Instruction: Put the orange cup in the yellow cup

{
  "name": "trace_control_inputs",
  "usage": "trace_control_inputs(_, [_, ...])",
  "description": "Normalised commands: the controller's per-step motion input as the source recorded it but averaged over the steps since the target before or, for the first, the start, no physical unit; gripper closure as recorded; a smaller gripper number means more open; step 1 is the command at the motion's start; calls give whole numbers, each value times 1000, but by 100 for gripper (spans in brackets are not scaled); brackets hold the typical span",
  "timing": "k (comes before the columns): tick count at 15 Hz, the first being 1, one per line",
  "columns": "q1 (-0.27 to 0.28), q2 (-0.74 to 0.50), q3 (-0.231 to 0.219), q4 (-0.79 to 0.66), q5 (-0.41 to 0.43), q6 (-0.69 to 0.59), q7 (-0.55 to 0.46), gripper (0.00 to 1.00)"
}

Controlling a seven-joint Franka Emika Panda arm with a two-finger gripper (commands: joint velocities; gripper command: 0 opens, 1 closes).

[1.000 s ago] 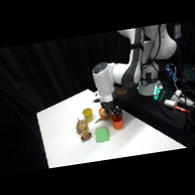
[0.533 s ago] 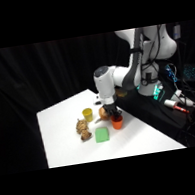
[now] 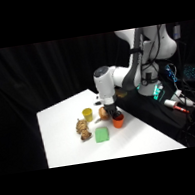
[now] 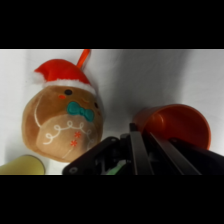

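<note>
The orange cup [image 3: 118,121] stands upright on the white table [image 3: 58,121], right of the middle. In the wrist view the orange cup [image 4: 176,124] fills the right side, open mouth facing the camera. My gripper [image 3: 111,113] hangs low just above and left of it. In the wrist view the gripper [image 4: 137,134] has its black linkage right at the cup's left rim. The yellow cup [image 3: 87,113] stands upright further left, apart from the orange one. Only the yellow cup's [image 4: 22,165] rim shows at the wrist view's bottom left corner.
A round gingerbread plush with a red Santa hat [image 4: 62,120] lies between the two cups, also seen as the plush [image 3: 103,113] beside the gripper. A green block [image 3: 101,134] and a brownish lumpy toy [image 3: 82,129] lie nearer the table's front edge.
The gripper has come down a little toward the orange cup's rim. The orange cup has shifted slightly right; the yellow cup, the plush and the block have not moved.
</note>
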Motion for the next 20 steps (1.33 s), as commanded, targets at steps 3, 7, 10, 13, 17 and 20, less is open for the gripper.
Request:
trace_control_inputs(3, [-3, -278, 21, 101, 68, -380, -152, 94])
trace_control_inputs(7, [9, -295, -12, 199, 8, -486, -126, 94])
trace_control_inputs(10, [0, -142, -51, 253, -75, -294, -92, 95])
trace_control_inputs(13, [-36, 1, -84, 275, -127, -171, -81, 95])
trace_control_inputs(17, [-91, 71, -98, 284, -105, -190, -104, 95])
trace_control_inputs(20, [-118, 74, -81, 284, -50, -230, -153, 95])
